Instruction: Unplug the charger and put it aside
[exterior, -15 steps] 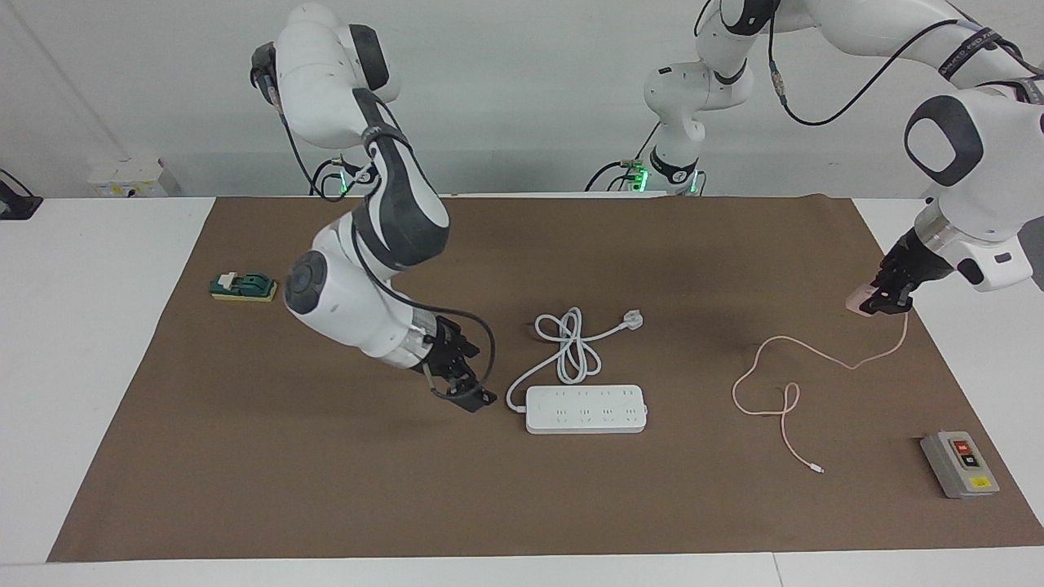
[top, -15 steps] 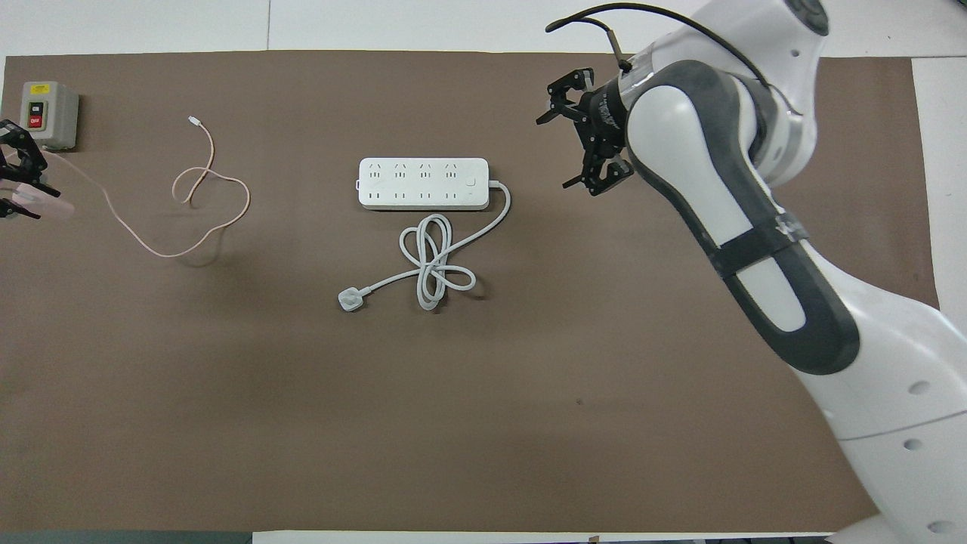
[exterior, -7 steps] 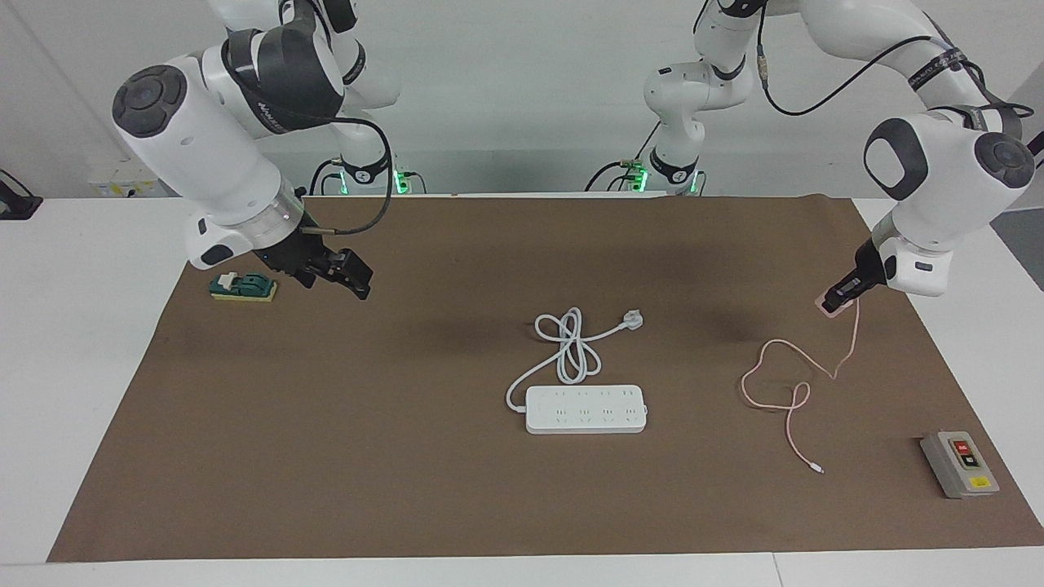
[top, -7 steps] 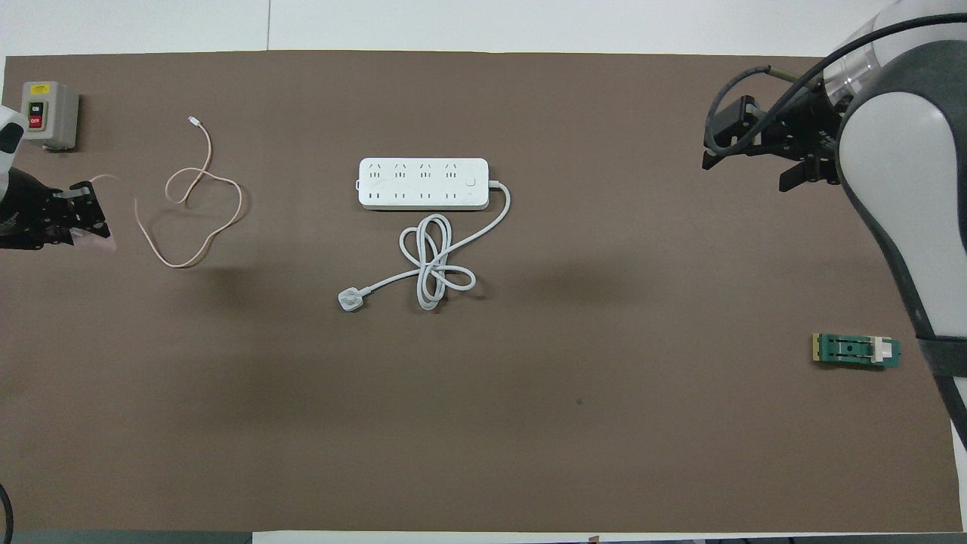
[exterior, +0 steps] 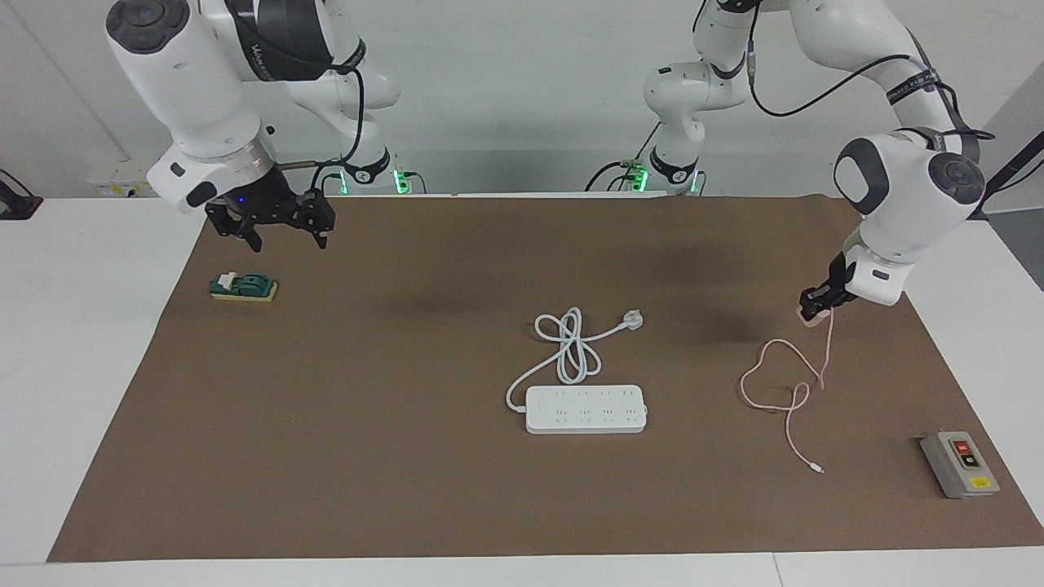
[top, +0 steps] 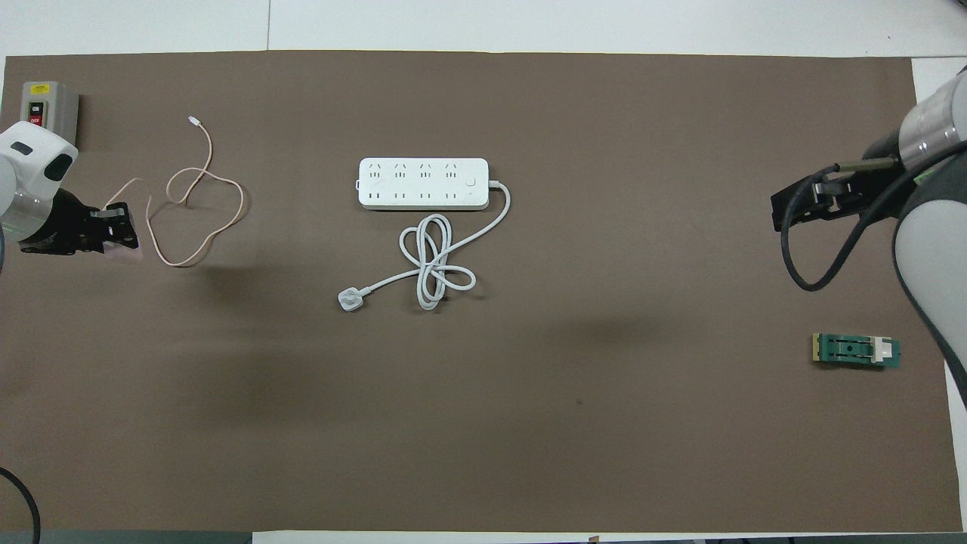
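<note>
left gripper [exterior: 816, 308], one charger [exterior: 809, 318], one power strip [exterior: 586, 408]

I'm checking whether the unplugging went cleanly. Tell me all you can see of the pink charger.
The charger is a small pale pink cube with a thin pink cable ending in a white connector. It is out of the power strip, at the left claw, toward the left arm's end of the brown mat. Its cable hangs down, then loops on the mat.
</note>
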Motion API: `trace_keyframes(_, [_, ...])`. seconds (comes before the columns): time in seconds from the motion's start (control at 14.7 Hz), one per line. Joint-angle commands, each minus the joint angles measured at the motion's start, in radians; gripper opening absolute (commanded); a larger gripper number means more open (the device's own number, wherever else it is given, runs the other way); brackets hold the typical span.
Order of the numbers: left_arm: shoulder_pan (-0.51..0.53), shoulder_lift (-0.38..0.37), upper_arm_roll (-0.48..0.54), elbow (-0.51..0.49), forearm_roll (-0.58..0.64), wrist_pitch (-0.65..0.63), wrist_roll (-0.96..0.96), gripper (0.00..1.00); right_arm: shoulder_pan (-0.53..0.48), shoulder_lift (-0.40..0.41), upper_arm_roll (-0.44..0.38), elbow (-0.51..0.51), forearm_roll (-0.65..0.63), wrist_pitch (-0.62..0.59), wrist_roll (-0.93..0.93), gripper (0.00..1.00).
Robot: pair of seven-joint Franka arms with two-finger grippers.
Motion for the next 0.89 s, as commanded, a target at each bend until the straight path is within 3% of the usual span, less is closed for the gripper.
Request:
trace_keyframes(0.0, [-0.01,-0.042,0.011,-0.026,-0.001,0.013,0.015,1.0,-0.018,-0.096,0.008,-0.13,-0.027,0.051,-0.026,1.0])
trace_keyframes(0.34, [-0.011,-0.046,0.011,0.058,0.001,-0.052,0.018,1.0,-0.018,-0.104,0.008,-0.132,-0.034,0.062,-0.015,1.0])
trace_keyframes(0.82, [-0.025,-0.091,-0.006,0.233,0.001,-0.309,0.018,1.0,-0.022,-0.109,0.008,-0.125,0.011,0.059,-0.012,1.0])
